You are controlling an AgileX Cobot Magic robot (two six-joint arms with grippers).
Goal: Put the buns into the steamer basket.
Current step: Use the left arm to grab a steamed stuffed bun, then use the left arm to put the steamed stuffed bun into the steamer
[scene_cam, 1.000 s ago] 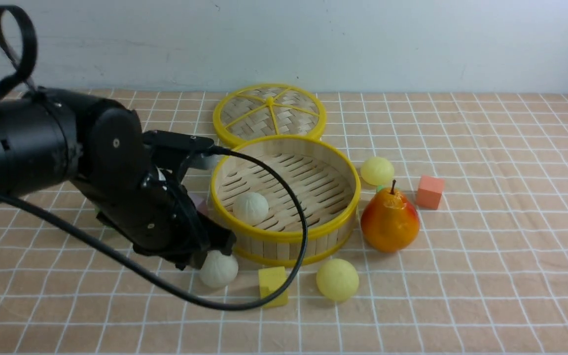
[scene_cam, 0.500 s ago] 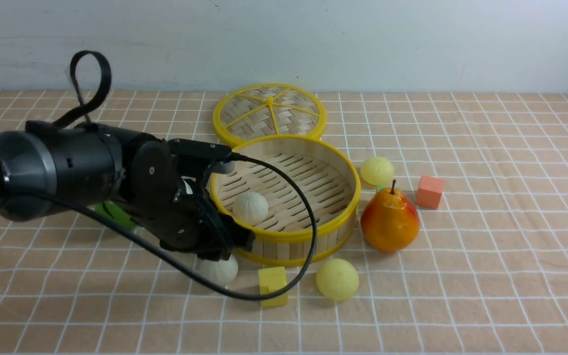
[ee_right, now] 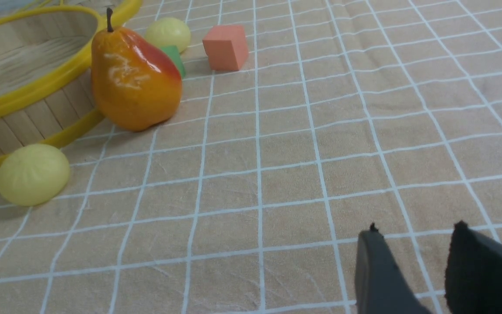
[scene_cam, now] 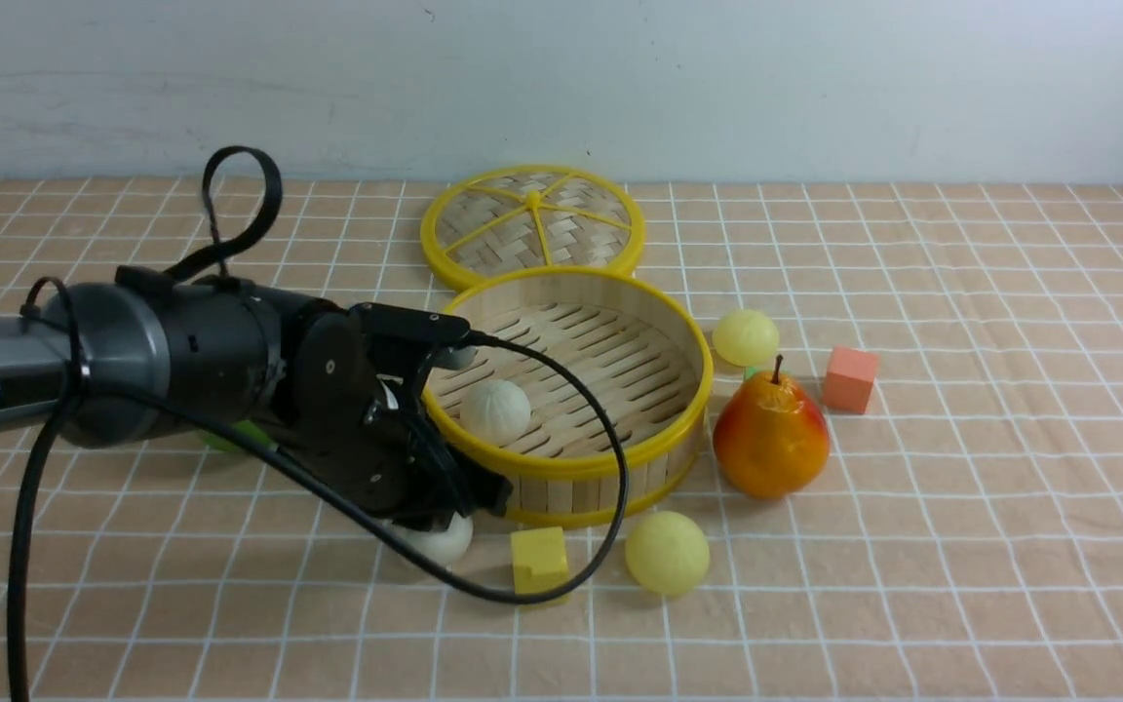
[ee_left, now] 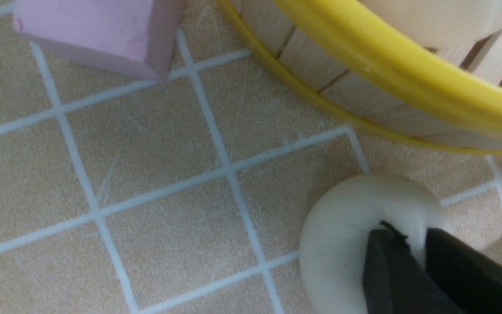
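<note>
The steamer basket (scene_cam: 561, 466) stands mid-table with one off-white bun (scene_cam: 495, 411) on its slatted floor. A second off-white bun (scene_cam: 440, 538) lies on the cloth just outside the basket's near wall. My left gripper (scene_cam: 454, 512) is pressed down on it. In the left wrist view the two fingers of my left gripper (ee_left: 412, 237) pinch into the squashed bun (ee_left: 338, 235), beside the basket wall (ee_left: 364, 56). One pale yellow bun (scene_cam: 667, 553) sits in front of the basket, another (scene_cam: 746, 337) behind the pear. My right gripper (ee_right: 414, 233) hangs open over bare cloth.
A pear (scene_cam: 771, 439) stands right of the basket, with an orange-red cube (scene_cam: 851, 379) beyond it. A yellow cube (scene_cam: 538, 556) lies beside the gripped bun. The woven lid (scene_cam: 533, 222) lies behind the basket. A pink block (ee_left: 89, 26) sits near the basket's left side. A black cable loops over the basket's front.
My left arm has swung right and lowered onto the off-white bun outside the basket. Its fingers have closed into the bun, which now looks flattened. The other objects have not moved.
</note>
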